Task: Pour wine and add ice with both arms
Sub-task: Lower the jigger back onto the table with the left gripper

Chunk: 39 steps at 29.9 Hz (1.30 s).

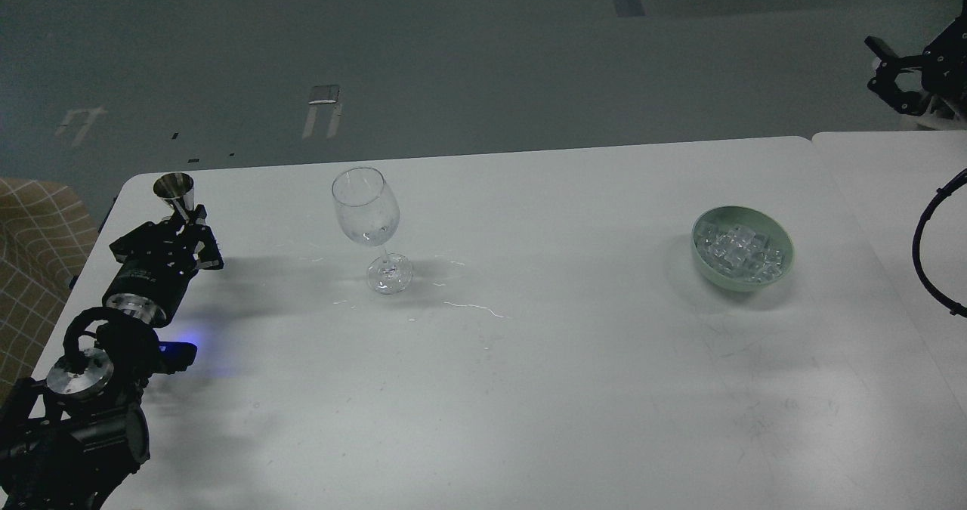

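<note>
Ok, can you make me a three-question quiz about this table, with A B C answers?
1. Where is the pale green bowl?
A. Right part of the white table
B. Beside the metal cup
C. On the floor

2. How many wine glasses are on the table?
A. Three
B. One
C. None

3. What is the left gripper doing?
A. Hanging free
B. Holding the wine glass
C. Gripping the metal cup

Answers:
1 A, the bowl, with the ice in it, sits far right of the wine glass.
2 B, only one stands there.
3 C, its fingers close around the cup's narrow waist.
</note>
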{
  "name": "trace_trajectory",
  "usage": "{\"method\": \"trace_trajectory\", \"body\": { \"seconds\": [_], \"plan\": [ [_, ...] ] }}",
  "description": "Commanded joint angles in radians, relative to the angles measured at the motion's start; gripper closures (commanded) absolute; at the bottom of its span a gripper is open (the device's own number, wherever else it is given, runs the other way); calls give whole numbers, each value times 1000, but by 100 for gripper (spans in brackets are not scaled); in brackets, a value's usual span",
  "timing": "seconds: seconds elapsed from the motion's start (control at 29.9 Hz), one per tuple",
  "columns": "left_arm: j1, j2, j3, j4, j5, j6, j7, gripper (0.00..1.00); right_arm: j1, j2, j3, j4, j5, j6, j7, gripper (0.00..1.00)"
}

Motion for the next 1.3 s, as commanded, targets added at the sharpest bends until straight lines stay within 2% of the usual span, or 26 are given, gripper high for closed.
{"method": "trace_trajectory", "body": {
  "seconds": [0.0,0.94,1.1,1.27],
  "plan": [
    [-20,-4,1,51,1,0,-3,100,-6,-2,0,2,1,0,0,0],
    [-30,-8,4,71,6,1,-1,100,-12,-11,-1,0,-10,5,-14,0],
    [-30,-7,4,71,7,0,-3,89,-13,-10,-3,0,-24,6,-14,0],
    [-31,-4,4,67,6,0,-1,88,-1,-10,-49,2,-26,5,-14,0]
  ]
}}
